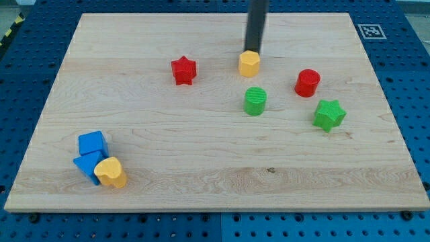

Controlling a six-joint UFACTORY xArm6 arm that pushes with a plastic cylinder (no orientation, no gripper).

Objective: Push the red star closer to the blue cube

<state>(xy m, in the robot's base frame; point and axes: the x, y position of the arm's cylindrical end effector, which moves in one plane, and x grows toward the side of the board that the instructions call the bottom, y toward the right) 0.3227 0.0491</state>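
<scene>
The red star (pixel 183 70) lies in the upper middle of the wooden board (pixel 215 188). The blue cube (pixel 92 143) sits at the lower left, far from the star. My tip (pixel 252 52) is at the top of the view, right behind the yellow hexagon block (pixel 249 64), about a hundred pixels to the right of the red star and not touching it.
A second blue block (pixel 86 166) and a yellow heart-like block (pixel 110 173) sit against the blue cube. A green cylinder (pixel 254 101), a red cylinder (pixel 308 83) and a green star (pixel 329 114) lie on the right.
</scene>
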